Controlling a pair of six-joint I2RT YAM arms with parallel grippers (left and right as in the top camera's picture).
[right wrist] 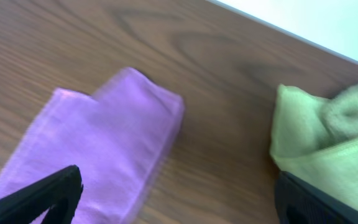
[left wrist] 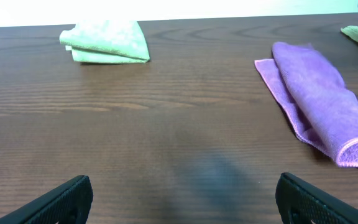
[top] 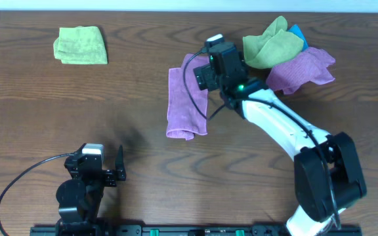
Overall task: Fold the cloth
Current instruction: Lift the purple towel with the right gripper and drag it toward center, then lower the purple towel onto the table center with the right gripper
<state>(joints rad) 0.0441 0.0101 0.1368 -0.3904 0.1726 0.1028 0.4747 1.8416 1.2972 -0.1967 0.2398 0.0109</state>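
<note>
We see the cloth (top: 188, 105), a fuzzy lilac strip folded lengthwise, lying mid-frame overhead on the wood-grain table (top: 143, 78). The right gripper (right wrist: 176, 186) and left gripper (left wrist: 184, 183) both gape wide, empty.

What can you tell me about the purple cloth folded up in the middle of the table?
It's a lilac cloth, soft and fuzzy like microfibre, with a stitched hem. It lies on the brown wooden table, folded into a narrow strip, layers slightly uneven. The right gripper hangs open over its far end; it isn't touching. No tag shows.
</note>
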